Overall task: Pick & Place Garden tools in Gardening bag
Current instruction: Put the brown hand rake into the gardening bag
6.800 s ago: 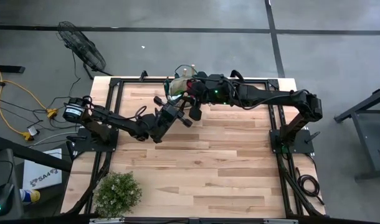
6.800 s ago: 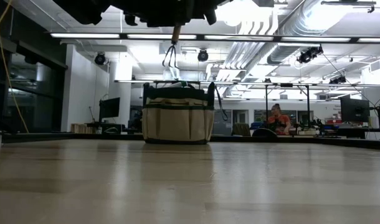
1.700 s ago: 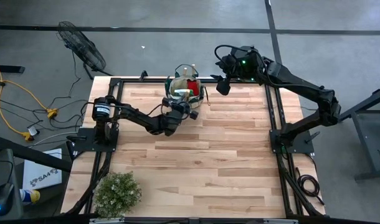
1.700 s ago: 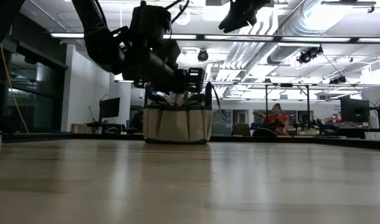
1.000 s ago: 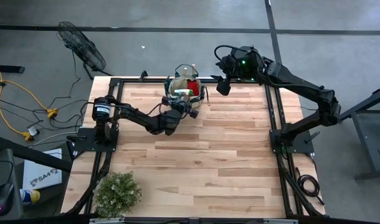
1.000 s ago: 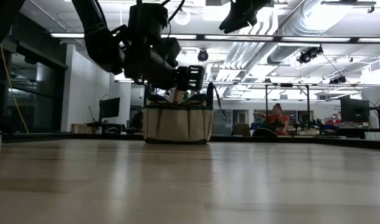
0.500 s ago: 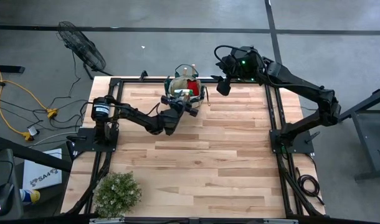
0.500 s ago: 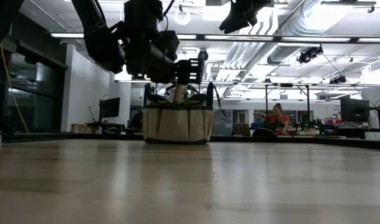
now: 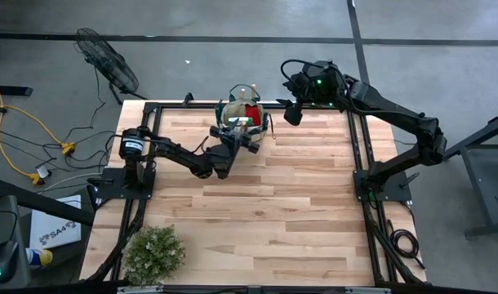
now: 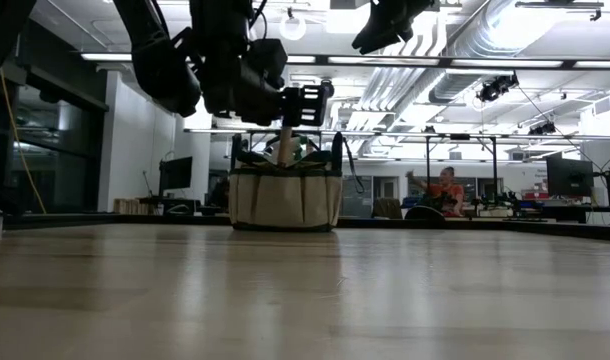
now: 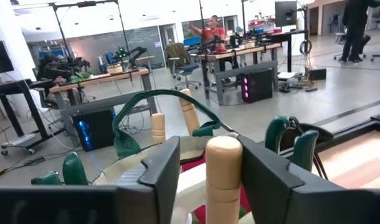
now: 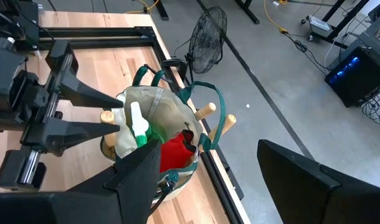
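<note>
Even overhead light on the table [image 9: 257, 204], bright ceiling strip glare, backlit silhouetted arms, blurred near tabletop

We see a grey concrete floor [image 9: 233, 20] with a standing fan [image 9: 107, 59] and yellow cables [image 9: 20, 122]; beyond, desks [image 11: 240, 59], office chairs [image 11: 180, 59], monitors [image 10: 568, 176] under bright ceiling strip lights [image 10: 465, 64].

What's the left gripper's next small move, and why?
Probably close on a handle in the gardening bag. The left gripper has its fingers spread either side of a wooden handle standing in the bag, apparently about to grip it, while the right gripper waits open nearby.
</note>
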Robot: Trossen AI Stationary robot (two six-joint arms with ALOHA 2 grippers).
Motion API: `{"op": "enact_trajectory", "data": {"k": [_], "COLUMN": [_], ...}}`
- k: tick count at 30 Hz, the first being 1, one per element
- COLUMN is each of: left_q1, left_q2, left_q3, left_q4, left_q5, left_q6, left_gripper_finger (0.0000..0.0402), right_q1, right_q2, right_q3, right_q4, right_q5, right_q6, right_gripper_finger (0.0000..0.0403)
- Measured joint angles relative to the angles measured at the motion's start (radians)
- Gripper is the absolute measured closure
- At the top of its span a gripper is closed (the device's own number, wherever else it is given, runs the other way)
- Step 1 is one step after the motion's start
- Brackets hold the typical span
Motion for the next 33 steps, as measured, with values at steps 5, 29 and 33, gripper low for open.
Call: {"op": "enact_trajectory", "data": {"k": [5,29,33], "left_q1": [0.001,-0.07,-0.045], "left_q2": [0.0,0.0,0.0], "left_q3": [0.0,0.0,0.0], "left_q4": [-0.021,-0.031,-0.047], "left_q5": [0.015,-0.024,-0.015], "left_q6": [-0.011,0.063,0.06], "left_gripper_finger": [0.0295,0.0338,0.0335], "right_q1": [0.0,0.0,0.0], "right_q2": [0.0,0.0,0.0], "right_q3": [0.0,0.0,0.0], "right_q4": [0.0,0.0,0.0], "right_q5": [0.0,0.0,0.0], "right_q6": [0.0,0.0,0.0], "right_gripper_finger": [0.0144,0.0144,0.0144]}}
